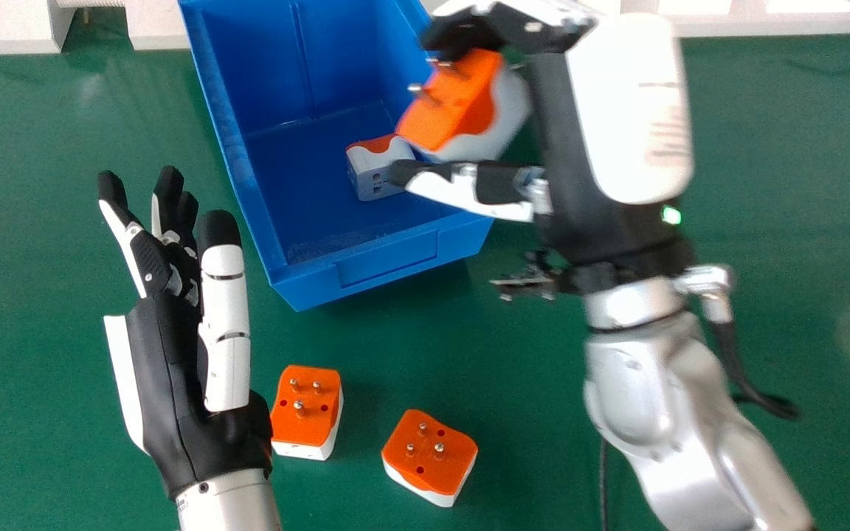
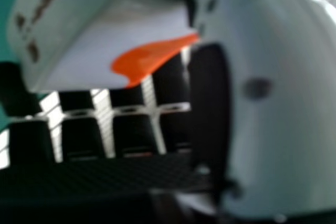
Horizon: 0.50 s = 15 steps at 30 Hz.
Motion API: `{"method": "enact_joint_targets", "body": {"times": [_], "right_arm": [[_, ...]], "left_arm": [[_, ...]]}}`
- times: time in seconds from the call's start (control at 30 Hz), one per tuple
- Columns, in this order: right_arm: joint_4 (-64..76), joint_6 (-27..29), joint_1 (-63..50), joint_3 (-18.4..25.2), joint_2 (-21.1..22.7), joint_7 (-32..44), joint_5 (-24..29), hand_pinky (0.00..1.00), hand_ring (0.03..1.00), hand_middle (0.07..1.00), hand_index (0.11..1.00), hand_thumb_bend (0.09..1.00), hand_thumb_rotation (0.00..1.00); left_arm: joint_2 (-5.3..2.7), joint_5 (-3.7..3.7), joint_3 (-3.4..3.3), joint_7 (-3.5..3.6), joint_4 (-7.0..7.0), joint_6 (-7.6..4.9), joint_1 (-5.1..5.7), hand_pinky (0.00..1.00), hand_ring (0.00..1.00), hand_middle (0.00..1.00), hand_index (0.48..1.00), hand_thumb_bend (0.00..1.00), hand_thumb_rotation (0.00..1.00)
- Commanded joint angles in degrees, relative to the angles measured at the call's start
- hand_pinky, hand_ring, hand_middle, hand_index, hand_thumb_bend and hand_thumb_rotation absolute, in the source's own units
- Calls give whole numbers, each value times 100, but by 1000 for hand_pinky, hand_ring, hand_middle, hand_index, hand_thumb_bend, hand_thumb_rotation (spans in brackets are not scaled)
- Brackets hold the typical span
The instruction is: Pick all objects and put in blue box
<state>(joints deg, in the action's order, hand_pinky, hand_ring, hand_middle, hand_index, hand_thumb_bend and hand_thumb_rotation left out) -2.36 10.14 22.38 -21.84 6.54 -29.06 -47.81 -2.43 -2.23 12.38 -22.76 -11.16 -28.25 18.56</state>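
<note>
a green table [image 1: 63, 133] lies under the blue box [image 1: 388, 258], with pale panels [image 1: 4, 37] along its far edge, beyond the box. left of the box, the left hand [image 1: 174, 376] is relaxed and unfolded, holding nothing. over the box's right rim, the right hand [image 1: 620, 110] has its fingers bent round an orange and white adapter [image 1: 454, 103], gripped between them and the thumb, metal prongs pointing leftward over the box. the right hand view shows the adapter's pale slotted side and a bit of orange. another adapter [image 1: 377, 169] sits inside the box; two adapters [image 1: 307, 405] rest prongs up on the table, nearer than the box.
</note>
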Motion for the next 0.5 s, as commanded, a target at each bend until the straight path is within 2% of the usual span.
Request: {"method": "enact_joint_targets", "body": {"times": [0.0, 0.2, 0.37, 0.43, 0.47], "right_arm": [[-593, 254, 560, -111, -157, -146, 17, 317, 432, 499, 529, 496, 0], [-2769, 314, 1728, -414, -466, -408, -99, 335, 448, 477, 538, 496, 0], [-4121, 594, 2314, -598, -543, -656, -45, 359, 454, 481, 525, 498, 0], [-4302, 634, 2371, -658, -518, -637, -55, 367, 457, 484, 526, 499, 0], [-4271, 614, 2349, -690, -481, -547, -73, 357, 468, 520, 522, 495, 0]], "left_arm": [[-533, 75, 34, -11, -65, -109, -49, 959, 979, 975, 958, 567, 729], [-512, 171, 14, -39, -78, -76, -40, 968, 984, 984, 971, 551, 766], [-526, 195, 29, -67, -94, -68, 1, 968, 982, 985, 977, 543, 778], [-515, 183, 26, -59, -114, -66, 13, 965, 980, 984, 978, 534, 781], [-511, 174, 25, -56, -128, -60, 23, 965, 979, 984, 980, 535, 782]]}}
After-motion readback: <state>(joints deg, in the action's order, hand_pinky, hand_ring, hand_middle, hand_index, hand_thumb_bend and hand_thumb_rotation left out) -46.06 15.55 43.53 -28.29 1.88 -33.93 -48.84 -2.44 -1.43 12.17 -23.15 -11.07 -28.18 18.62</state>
